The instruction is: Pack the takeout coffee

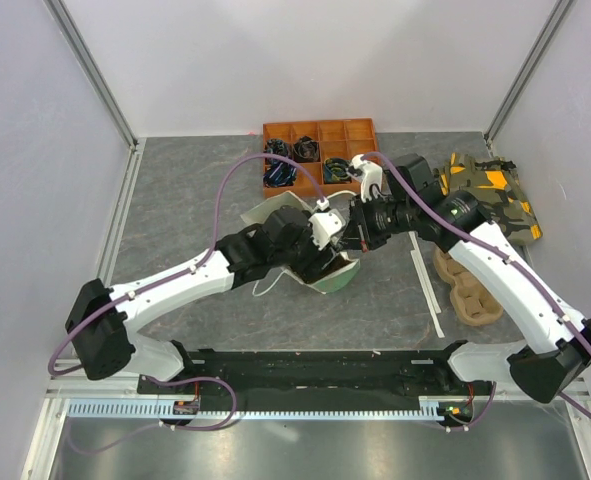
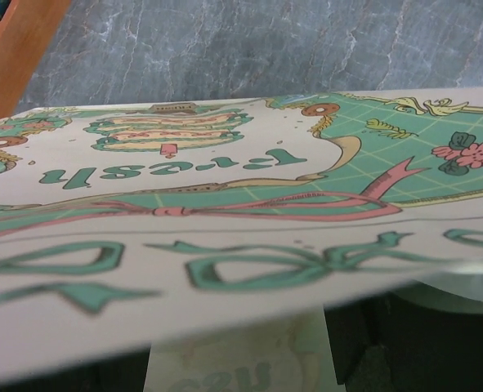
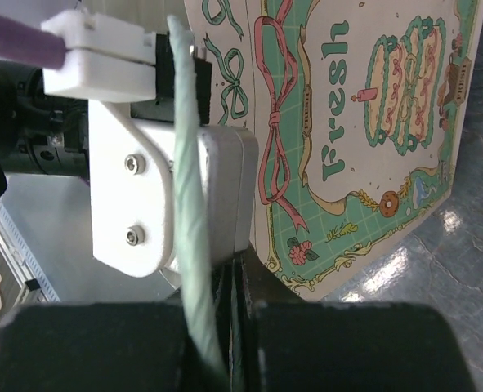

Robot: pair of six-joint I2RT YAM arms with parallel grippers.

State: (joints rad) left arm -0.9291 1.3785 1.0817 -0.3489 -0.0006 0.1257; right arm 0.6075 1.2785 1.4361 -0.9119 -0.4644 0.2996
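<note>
The takeout coffee is partly in view, between my left gripper's fingers. A paper bag (image 1: 337, 277) printed in green and pink lies tilted at the table's middle, where both arms meet. My right gripper (image 1: 358, 238) is shut on the bag's twisted green handle (image 3: 188, 245). My left gripper (image 1: 325, 258) reaches in at the bag's mouth with its jaws wide apart. The bag's printed side (image 2: 225, 163) fills the left wrist view, and the pale coffee cup lies between the dark fingers (image 2: 364, 343). The bag's face (image 3: 364, 122) also shows in the right wrist view.
An orange compartment box (image 1: 320, 132) of small dark items stands at the back. A camouflage-patterned object (image 1: 490, 195) lies at the right. Below it are a brown moulded-pulp cup tray (image 1: 470, 290) and a white strip (image 1: 430, 290). White walls enclose the table.
</note>
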